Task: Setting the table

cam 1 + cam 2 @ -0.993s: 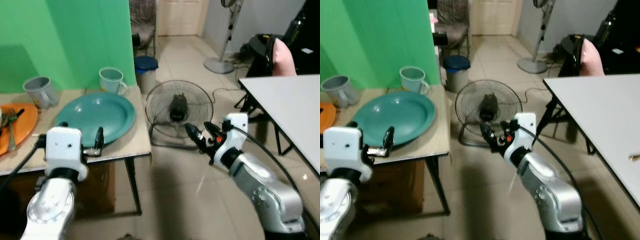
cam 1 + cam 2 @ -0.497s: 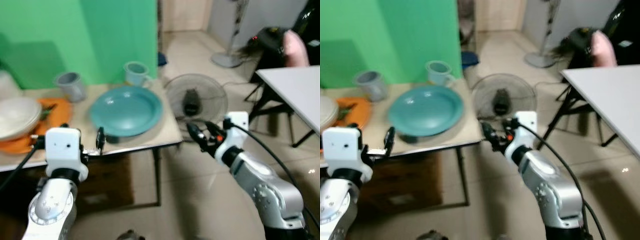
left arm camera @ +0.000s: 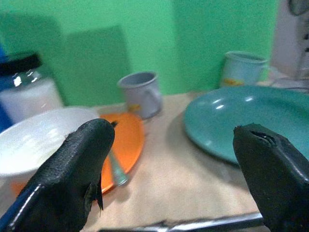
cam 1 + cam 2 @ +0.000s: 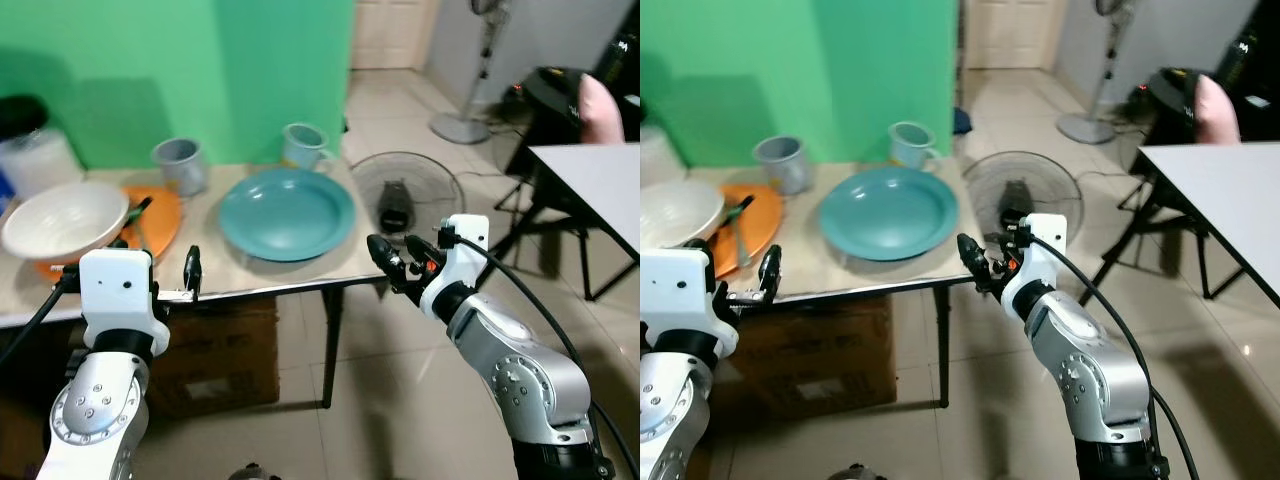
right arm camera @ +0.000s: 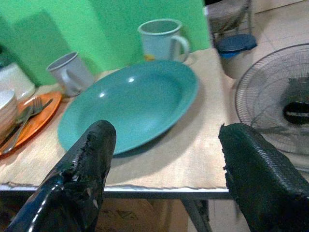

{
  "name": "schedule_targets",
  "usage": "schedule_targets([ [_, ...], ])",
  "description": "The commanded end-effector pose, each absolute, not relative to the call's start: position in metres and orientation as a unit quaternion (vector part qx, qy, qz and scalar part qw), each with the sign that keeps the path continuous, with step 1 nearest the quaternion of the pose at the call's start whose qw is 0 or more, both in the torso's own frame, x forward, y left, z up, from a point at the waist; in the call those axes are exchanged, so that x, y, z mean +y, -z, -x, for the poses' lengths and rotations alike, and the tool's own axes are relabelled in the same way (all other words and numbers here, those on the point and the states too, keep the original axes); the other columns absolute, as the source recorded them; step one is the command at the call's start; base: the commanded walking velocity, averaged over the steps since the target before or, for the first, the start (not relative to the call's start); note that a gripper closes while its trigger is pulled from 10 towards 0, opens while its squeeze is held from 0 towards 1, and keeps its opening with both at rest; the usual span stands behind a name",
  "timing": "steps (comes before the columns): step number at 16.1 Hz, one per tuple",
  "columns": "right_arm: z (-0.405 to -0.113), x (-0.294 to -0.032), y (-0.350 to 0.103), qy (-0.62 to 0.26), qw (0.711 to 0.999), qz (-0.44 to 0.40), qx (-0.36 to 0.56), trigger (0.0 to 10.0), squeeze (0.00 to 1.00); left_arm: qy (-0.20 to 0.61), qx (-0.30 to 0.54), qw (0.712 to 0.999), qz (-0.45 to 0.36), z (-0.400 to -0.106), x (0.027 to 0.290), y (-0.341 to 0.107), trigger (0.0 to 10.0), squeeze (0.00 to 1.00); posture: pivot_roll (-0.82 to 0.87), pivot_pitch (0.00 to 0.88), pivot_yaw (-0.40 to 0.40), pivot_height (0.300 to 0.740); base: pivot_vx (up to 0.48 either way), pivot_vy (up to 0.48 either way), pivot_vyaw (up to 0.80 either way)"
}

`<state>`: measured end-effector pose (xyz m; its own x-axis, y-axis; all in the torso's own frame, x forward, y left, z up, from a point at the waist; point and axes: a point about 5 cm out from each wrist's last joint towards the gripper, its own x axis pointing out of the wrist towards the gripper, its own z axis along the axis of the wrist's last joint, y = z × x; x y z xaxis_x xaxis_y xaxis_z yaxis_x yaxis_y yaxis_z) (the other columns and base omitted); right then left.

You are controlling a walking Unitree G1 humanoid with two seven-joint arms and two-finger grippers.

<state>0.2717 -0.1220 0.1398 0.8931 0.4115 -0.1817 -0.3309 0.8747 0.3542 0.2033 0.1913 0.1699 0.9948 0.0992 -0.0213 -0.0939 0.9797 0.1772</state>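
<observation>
Hovering off table edge (image 4: 270,288), fingers apart: left gripper (image 4: 190,275), right gripper (image 4: 392,262); teal plate (image 4: 287,212) flat, round, near edge.

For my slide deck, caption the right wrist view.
Open right gripper faces a teal plate, two mugs and an orange plate on the table.

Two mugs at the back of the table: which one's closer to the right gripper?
The pale green mug, standing behind the teal plate at the table's fan-side end, is closer to the right gripper. The grey mug stands further along, behind the orange plate.
</observation>
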Motion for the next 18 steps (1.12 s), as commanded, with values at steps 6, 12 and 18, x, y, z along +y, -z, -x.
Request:
schedule_targets([
  [6, -0.276, -0.116, -0.145, -0.212, 0.960, -0.142, 0.117, 10.0, 0.00, -0.035, 0.022, 0.996, -0.084, -0.205, 0.188, -0.168, 10.0, 0.00, -0.01, 0.027, 0.013, 0.740, 0.311, 0.000, 0.67],
  [12, -0.289, -0.118, -0.154, -0.185, 0.968, -0.139, 0.102, 10.0, 0.00, 0.010, 0.027, 0.996, -0.090, -0.204, 0.181, -0.166, 10.0, 0.00, -0.01, 0.028, 0.003, 0.740, 0.312, 0.000, 0.00],
  [18, -0.323, -0.137, -0.147, -0.105, 0.972, -0.136, 0.160, 10.0, 0.32, 0.125, 0.033, 0.988, -0.087, -0.212, 0.164, -0.163, 10.0, 0.00, -0.01, 0.022, -0.010, 0.740, 0.146, 0.000, 0.00],
])
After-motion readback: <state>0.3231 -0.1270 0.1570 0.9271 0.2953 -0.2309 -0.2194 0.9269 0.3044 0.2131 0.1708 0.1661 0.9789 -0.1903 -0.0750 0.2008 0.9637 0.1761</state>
